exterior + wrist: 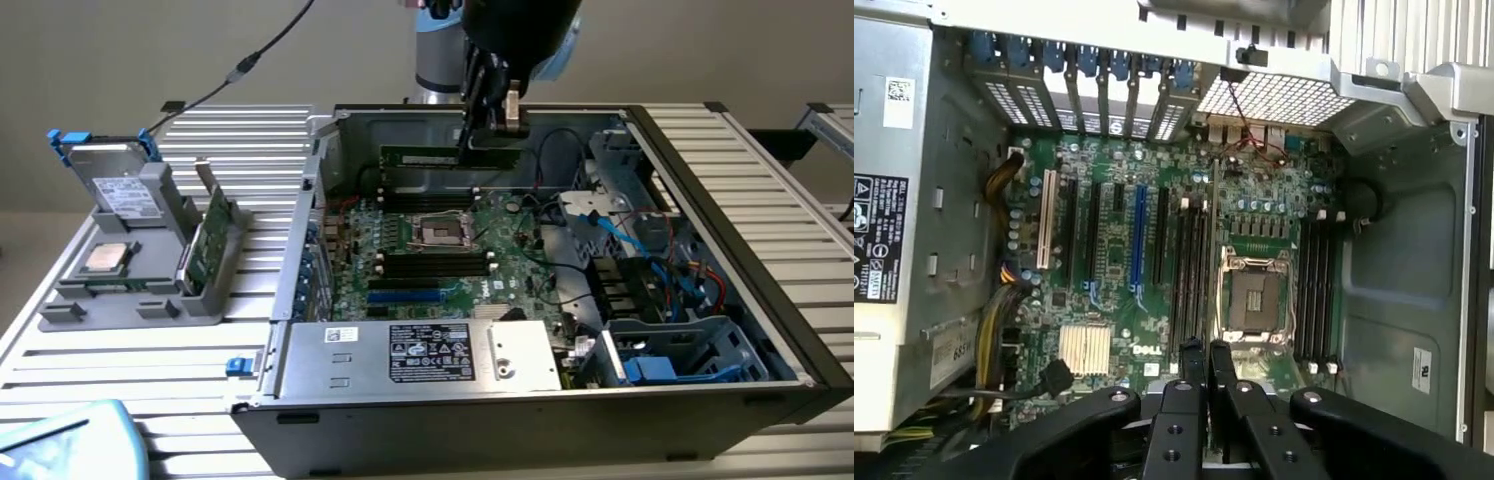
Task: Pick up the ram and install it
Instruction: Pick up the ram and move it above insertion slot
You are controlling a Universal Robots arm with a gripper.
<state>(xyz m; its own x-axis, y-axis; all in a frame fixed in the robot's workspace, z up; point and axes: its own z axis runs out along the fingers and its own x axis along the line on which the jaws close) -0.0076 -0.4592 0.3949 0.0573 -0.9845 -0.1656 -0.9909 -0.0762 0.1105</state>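
While the arm hangs over the open case [727, 210], the gripper [489, 132] is nearly closed, pinching the ram [441, 157] by its top edge, off-centre toward the exterior view's right. The ram is off the board and hangs level, long edge down, over the back half of the motherboard [441, 250].

The stick is long, narrow and dark green, with a pale label patch on its face. The chips are hard to resolve from the exterior view, probably the darker blocks along it. In the wrist view it is edge-on, a thin strip running out from between the black fingers [1176, 405]. It lines up alongside the black memory slots [1189, 260], next to the CPU socket [1252, 300]. It doesn't touch a slot.

The case lies on its side on a slatted aluminium table [147, 355], with the labelled power supply [420, 352] at the near end. On the exterior view's left is a grey fixture [74, 310]. It holds a processor [107, 258] lying flat, a drive with blue tabs [114, 185] and a wider green circuit card [211, 240] standing upright.

Behind is a plain beige wall [107, 50], with a black cable [254, 58] running across it toward the arm.
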